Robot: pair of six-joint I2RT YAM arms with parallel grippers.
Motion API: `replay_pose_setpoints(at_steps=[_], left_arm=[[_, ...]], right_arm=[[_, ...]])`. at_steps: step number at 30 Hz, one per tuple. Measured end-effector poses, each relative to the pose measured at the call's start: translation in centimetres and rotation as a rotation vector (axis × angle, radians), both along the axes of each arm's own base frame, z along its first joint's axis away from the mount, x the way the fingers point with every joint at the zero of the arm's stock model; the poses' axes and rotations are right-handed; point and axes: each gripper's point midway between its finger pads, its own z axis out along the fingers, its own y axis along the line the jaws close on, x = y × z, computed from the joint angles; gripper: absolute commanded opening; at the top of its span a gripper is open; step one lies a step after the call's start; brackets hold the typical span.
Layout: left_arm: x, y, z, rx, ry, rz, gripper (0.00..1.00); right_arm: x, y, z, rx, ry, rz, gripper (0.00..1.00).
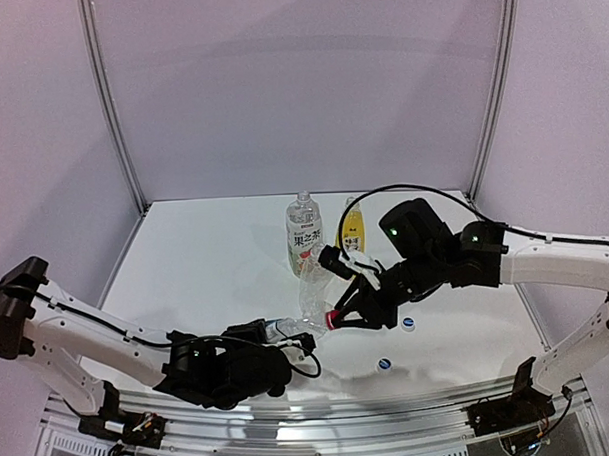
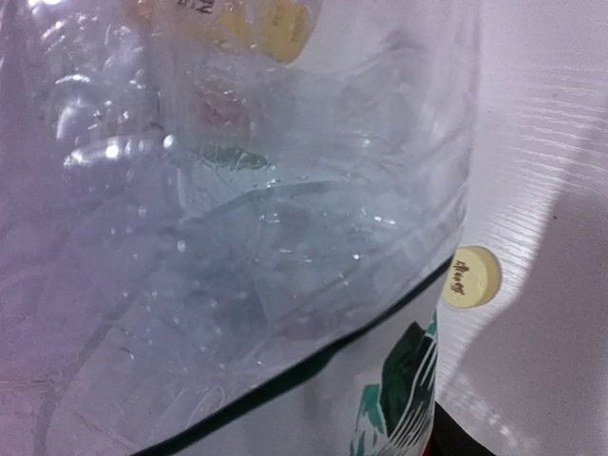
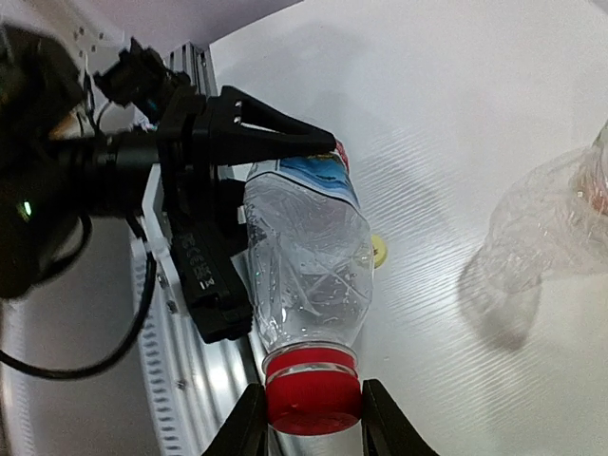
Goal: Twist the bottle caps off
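1. Two end effectors meet on one clear bottle [image 3: 309,256], which lies on its side in the air over the front part of the counter [image 1: 206,261].
2. One of them, the left end effector [image 1: 286,341], is clamped across the bottle's body. In the right wrist view one black finger [image 3: 285,138] lies along the label end and the other runs under the body.
3. Opposite it, the right end effector [image 3: 312,404] is closed on the red cap [image 3: 313,380]. Its two black fingers press against the cap's sides, and the cap sits on the bottle's neck.
4. Close in the left wrist view, the bottle's wall fills most of the picture, with water drops inside and a white label with green print at the lower edge.
5. On the counter just past the held bottle lies the yellow cap [image 3: 379,251], flat and on its own.
6. Right of the end effectors, one blue-and-white cap [image 1: 409,323] lies on the counter, and a second blue-and-white cap [image 1: 384,364] lies nearer the front edge.
7. At the middle rear, the fruit-label bottle [image 1: 304,233] stands upright with the yellow bottle [image 1: 353,229] just beside it on the right.
8. Between those two and the end effectors stands the plain clear bottle [image 1: 314,288], its wall crumpled.
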Motion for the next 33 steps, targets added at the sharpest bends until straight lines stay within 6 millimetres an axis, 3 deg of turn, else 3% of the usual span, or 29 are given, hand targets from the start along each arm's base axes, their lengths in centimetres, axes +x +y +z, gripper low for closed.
replay_pose_setpoints(at_steps=[4, 9, 15, 27, 33], left_arm=[[-1.1, -0.1, -1.0, -0.015, 0.120, -0.072, 0.00], [-2.3, 0.1, -1.6, -0.009, 0.209, -0.131, 0.00], [-2.4, 0.2, -1.1, -0.043, 0.230, -0.126, 0.00], [-2.7, 0.1, -0.9, -0.077, 0.245, -0.119, 0.00], [-1.9, 0.6, 1.6, -0.187, 0.222, -0.074, 0.00]], right_arm=[[-1.1, -0.1, -1.1, -0.022, -0.323, 0.158, 0.00], [-1.6, -0.7, -3.3, -0.119, -0.777, 0.312, 0.07], [-1.1, -0.5, -2.6, -0.211, -1.096, 0.400, 0.07], [-0.2, -2.8, -1.5, -0.252, -1.157, 0.306, 0.09], [0.5, -2.8, 0.2, -0.212, -1.028, 0.150, 0.11]])
